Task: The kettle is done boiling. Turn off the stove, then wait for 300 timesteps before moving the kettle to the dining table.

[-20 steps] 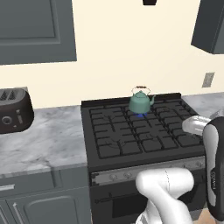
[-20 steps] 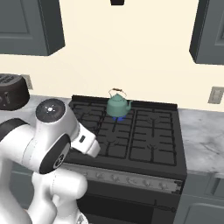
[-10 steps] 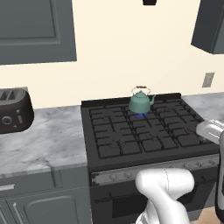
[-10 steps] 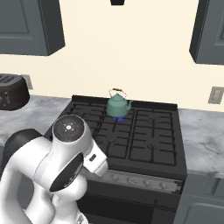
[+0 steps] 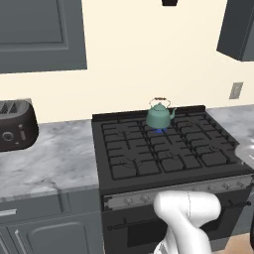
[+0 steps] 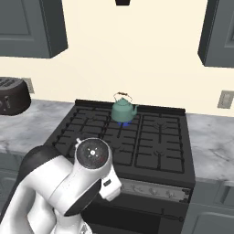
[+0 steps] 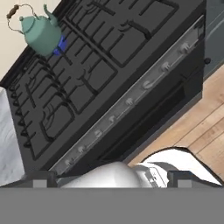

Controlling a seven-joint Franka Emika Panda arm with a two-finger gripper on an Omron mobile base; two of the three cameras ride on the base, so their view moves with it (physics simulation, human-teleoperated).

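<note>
**Boiling kettle waits on a burner that is lit**

Sitting on the back middle grate of the black gas stove (image 5: 163,149), the small teal-green kettle (image 5: 159,115) has blue flame beneath it. The silver knob strip (image 7: 131,100) runs along the stove's front edge. Gripper jaws are spread wide, holding nothing. Judged risks: turning the wrong knob, or lifting the kettle too early. No readable writing.
</note>
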